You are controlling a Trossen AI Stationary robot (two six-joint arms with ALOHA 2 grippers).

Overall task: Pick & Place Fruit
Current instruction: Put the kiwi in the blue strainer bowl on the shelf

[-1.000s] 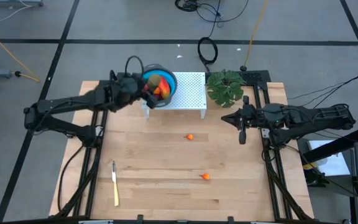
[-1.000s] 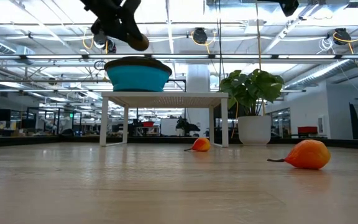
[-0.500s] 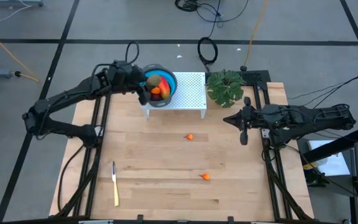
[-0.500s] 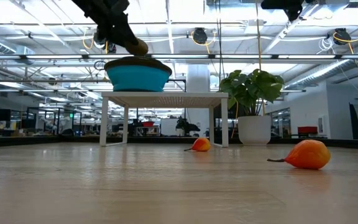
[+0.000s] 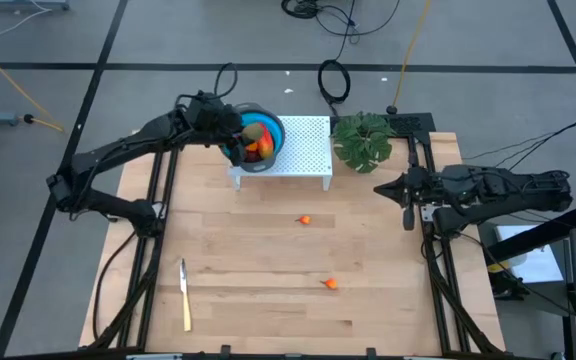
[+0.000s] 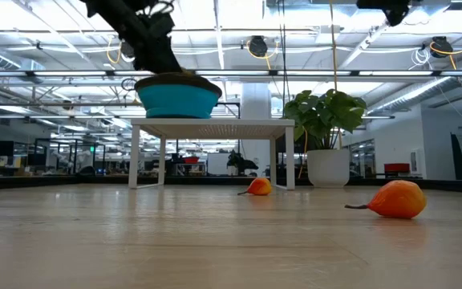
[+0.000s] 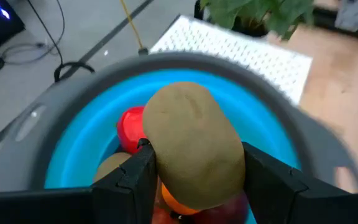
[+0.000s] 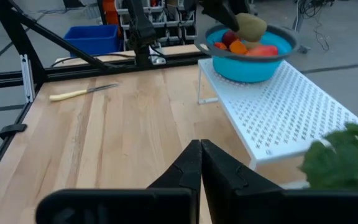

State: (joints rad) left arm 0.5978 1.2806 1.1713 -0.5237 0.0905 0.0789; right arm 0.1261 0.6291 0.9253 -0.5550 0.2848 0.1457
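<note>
Left gripper (image 7: 194, 171): over the blue bowl (image 5: 268, 128), clamped on an olive-brown oval fruit (image 7: 194, 152); the left wrist view shows the two dark fingers (image 7: 135, 177) pressing its sides.
Held fruit, from above: a small brownish spot (image 5: 250, 131) near the bowl's middle, half covered by the arm.
Bowl contents: the left wrist view shows a red ball (image 7: 131, 127) and a second olive-brown piece (image 7: 112, 167) under the held one; the right wrist view adds an orange piece (image 8: 239, 46) and a long red-orange piece (image 8: 263, 50).
Bowl, low view: only the blue wall (image 6: 179, 99) under a dark rim, on the white stand (image 6: 212, 126); nothing inside can be seen from there.
Loose fruit: two tiny orange ones lie on the bare wood, one (image 5: 306, 220) near the stand, one (image 5: 331, 284) nearer the front edge; the low view shows a stem on the nearer one (image 6: 397, 198).
Right gripper (image 5: 409, 212): waits above the table's right side, fingers pressed together and holding nothing; the right wrist view shows it plainly.
Knife (image 5: 184, 293): front left of the table, well apart from the fruit.
Plant (image 5: 362, 139): just right of the stand.
</note>
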